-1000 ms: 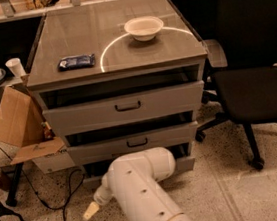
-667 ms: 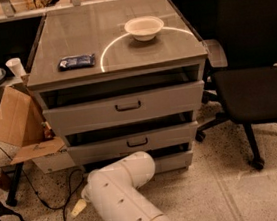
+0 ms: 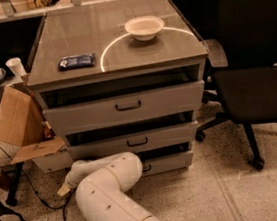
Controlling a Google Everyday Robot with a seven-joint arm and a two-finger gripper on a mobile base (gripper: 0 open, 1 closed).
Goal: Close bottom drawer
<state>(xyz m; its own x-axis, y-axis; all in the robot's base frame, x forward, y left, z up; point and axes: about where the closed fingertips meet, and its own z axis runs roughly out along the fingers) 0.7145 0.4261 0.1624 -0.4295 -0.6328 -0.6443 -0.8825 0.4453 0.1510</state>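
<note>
My gripper (image 3: 64, 190) is low at the near left, just above the speckled floor (image 3: 229, 192), beside the left end of the bottom drawer (image 3: 167, 163). Only its pale tip shows past my wrist, and I cannot tell whether it is apart or together. It holds nothing that I can see. My white arm (image 3: 111, 196) rises from the near edge, bends at a round elbow and runs left to the gripper, lying across the drawer's left half.

The bottom drawer is the lowest of three in the grey table (image 3: 68, 30). The right part of its low flat front is in view, with a dark gap above it, and its small dark handle (image 3: 146, 168) peeks out at the edge of my elbow. Above it sit the middle drawer (image 3: 132, 142) and the taller top drawer (image 3: 125, 106), each with a dark bar handle and a shadowed gap over its front.

On the table a white bowl (image 3: 144, 27) stands toward the far right, inside a bright ring of light, and a dark blue packet (image 3: 76, 61) lies near the left edge.

To the left an open cardboard box (image 3: 16, 122) leans against the table's side, with a white paper cup (image 3: 16, 67) on a shelf farther back. A black office chair (image 3: 261, 87) stands to the right.
</note>
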